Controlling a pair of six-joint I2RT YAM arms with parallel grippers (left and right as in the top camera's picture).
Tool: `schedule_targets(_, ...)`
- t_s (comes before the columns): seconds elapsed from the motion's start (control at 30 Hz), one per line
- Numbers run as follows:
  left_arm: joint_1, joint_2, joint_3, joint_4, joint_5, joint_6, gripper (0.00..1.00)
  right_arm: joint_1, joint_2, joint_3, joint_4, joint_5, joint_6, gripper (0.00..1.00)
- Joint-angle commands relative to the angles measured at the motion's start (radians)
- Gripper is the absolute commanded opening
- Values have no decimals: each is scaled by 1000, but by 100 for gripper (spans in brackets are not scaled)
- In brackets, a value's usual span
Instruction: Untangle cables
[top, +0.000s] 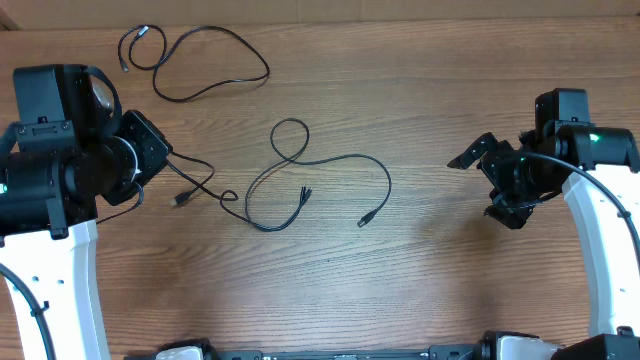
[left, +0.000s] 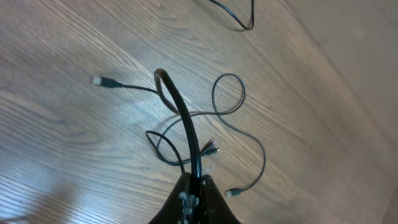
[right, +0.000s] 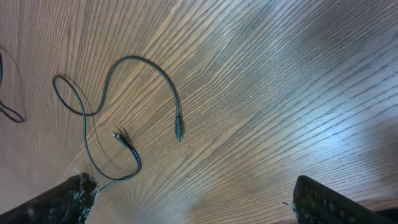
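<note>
Brown wood with a streaked grain is seen across the whole table (top: 450, 290), and three thin black cables are laid out on it.

One cable, the held cable (left: 180, 112), is pinched between the pressed-together fingers of the left gripper (left: 194, 186) at the left side of the table. From the left wrist view it is seen rising out of the fingers as a thick dark arc. It then thins into a curving line that ends in a flat silver plug (left: 96, 81) lying on the wood.

The middle cable (top: 340, 160) is spread near the centre of the table. A round loop (top: 290, 135) is formed at its far end and a wider curve at its near end. One end is split into short bare strands (top: 303, 193), and the other is finished with a small straight connector (top: 366, 219). Its left curve is lain just beside a small bend of the held cable; whether the two touch or cross cannot be told.

The far cable (top: 267, 70) is set apart at the far left in a loose, open, curly shape.

The right gripper (right: 193, 183) is held at the right side with its rough black fingers spread wide and nothing between them, well apart from every cable.
</note>
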Motion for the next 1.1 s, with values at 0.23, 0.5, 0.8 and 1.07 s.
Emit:
schedule_targets(0.23,2,-4,15,42,236,447,4,-5,1,6,2,6,-8,100)
schedule_targets(0.5,5,-4,15,41,-50,173,4,-5,1,6,2,6,-8,100)
schedule_targets(0.8,106,25,15,84,-513,-52,4,-5,1,6,2,6,-8,100)
schedule_targets(1.07,121,127,15,45,-14,167,4,-5,1,6,2,6,-8,100)
